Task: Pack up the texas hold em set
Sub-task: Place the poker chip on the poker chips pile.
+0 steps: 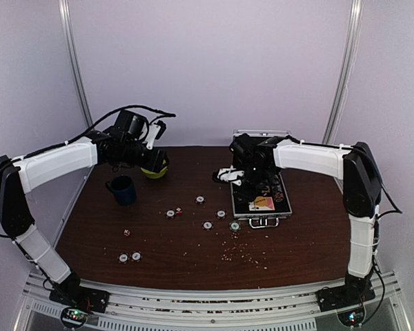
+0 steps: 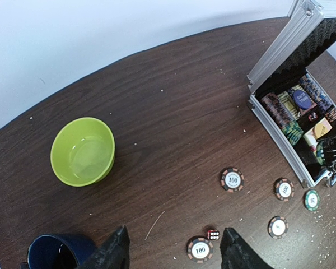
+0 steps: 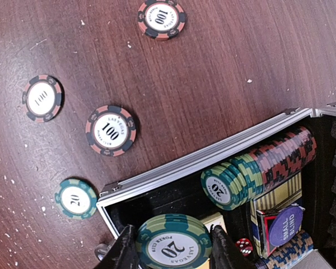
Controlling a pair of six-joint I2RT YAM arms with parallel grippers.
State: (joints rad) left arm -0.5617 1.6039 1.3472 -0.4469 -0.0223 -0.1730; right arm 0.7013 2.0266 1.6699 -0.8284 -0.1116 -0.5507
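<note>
Top view: the silver briefcase [image 1: 261,207] lies open at 3 o'clock of the table's [image 1: 193,255] centre. Its handle faces 6 o'clock and its lid [image 2: 291,47] stands raised at 12; the arm hides its long axis. The right gripper [image 3: 173,249] clamps a stack of green chips [image 3: 173,241] over the case interior. The left gripper [image 2: 173,249] hangs open and empty above loose chips [image 2: 232,179].

Open surface [image 1: 310,238] spans the top view's lower right; mug [image 1: 122,189] and bowl [image 1: 155,169] crowd upper left, loose chips [image 1: 208,225] dot the centre, the case [image 1: 276,216] blocks centre right.
</note>
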